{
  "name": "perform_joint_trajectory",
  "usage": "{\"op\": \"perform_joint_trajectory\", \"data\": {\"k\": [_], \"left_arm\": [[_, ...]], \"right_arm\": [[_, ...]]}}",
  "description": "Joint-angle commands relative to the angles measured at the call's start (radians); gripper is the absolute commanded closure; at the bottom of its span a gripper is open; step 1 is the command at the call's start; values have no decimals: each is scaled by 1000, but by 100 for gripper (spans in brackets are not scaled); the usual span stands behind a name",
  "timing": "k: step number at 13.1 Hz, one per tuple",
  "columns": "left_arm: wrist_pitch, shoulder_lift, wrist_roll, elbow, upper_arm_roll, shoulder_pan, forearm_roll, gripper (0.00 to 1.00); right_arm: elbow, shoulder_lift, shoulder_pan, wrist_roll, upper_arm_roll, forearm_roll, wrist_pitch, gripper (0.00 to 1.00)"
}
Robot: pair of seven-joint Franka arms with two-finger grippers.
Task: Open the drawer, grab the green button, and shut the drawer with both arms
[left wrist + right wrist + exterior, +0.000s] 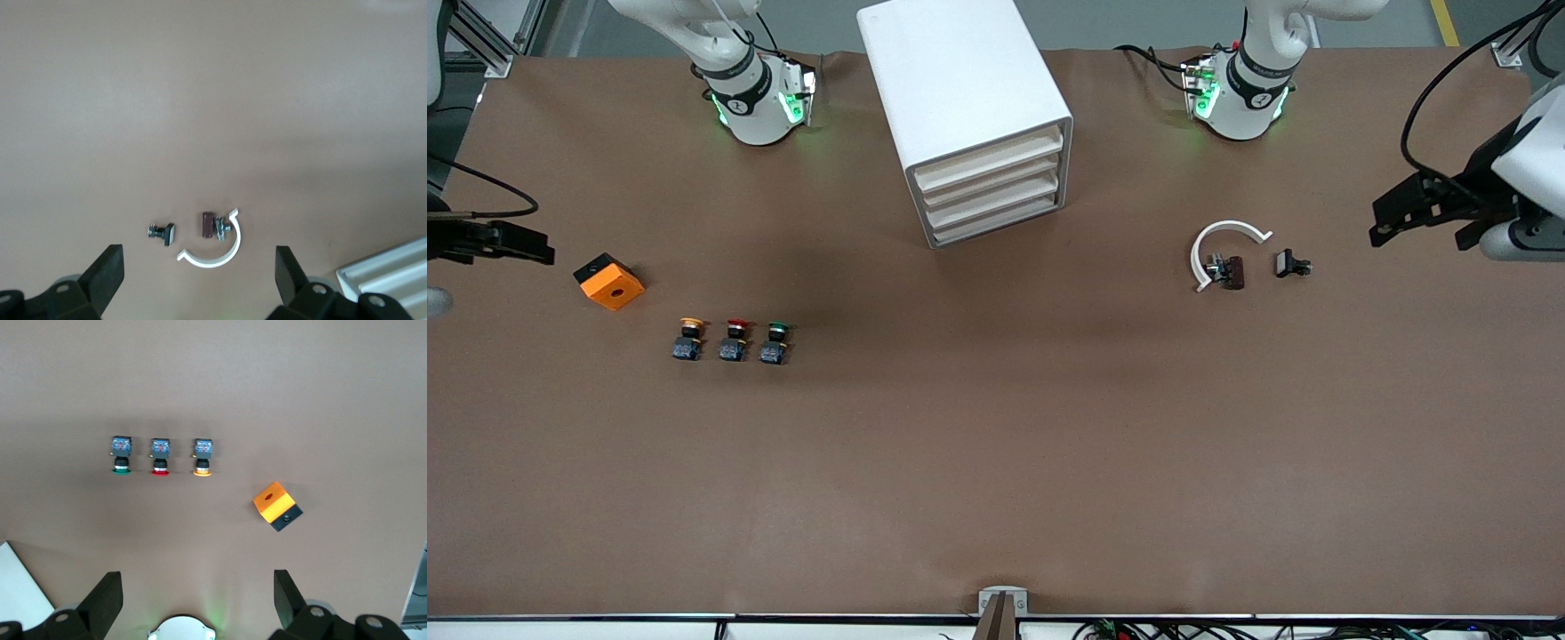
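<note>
Brown table, grey floor above, aluminium frame rail at corner.

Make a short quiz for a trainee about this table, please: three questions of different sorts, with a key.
1. True or false: all three drawers of the cabinet are shut.
2. Which cap colour sits nearest the cabinet in the row: A yellow, B red, C green?
3. Fill in: the orange box lies toward the ____ arm's end of the table.

Key
1. True.
2. C, the green button.
3. Right. The right pincer and left pincer both wait open near the table ends.
</note>
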Motion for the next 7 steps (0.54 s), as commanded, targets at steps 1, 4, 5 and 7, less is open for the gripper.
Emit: {"op": "perform_joint_trajectory", "data": {"k": [1, 4, 5, 7], "left_arm": [[-16, -33, 42, -60, -15, 47, 11, 0], [4, -47, 43, -95, -23, 34, 15, 0], [5, -35, 38, -82, -35, 26, 24, 0], [4, -6, 35, -40, -41, 11, 79, 0]], "right_arm": [[53, 7, -7, -6, 11, -32, -59, 0], [73, -19, -13, -6, 10, -24, -35, 0], [55, -34, -32, -9, 10, -21, -6, 0], [41, -44, -56, -4, 13, -11, -16, 0]]}}
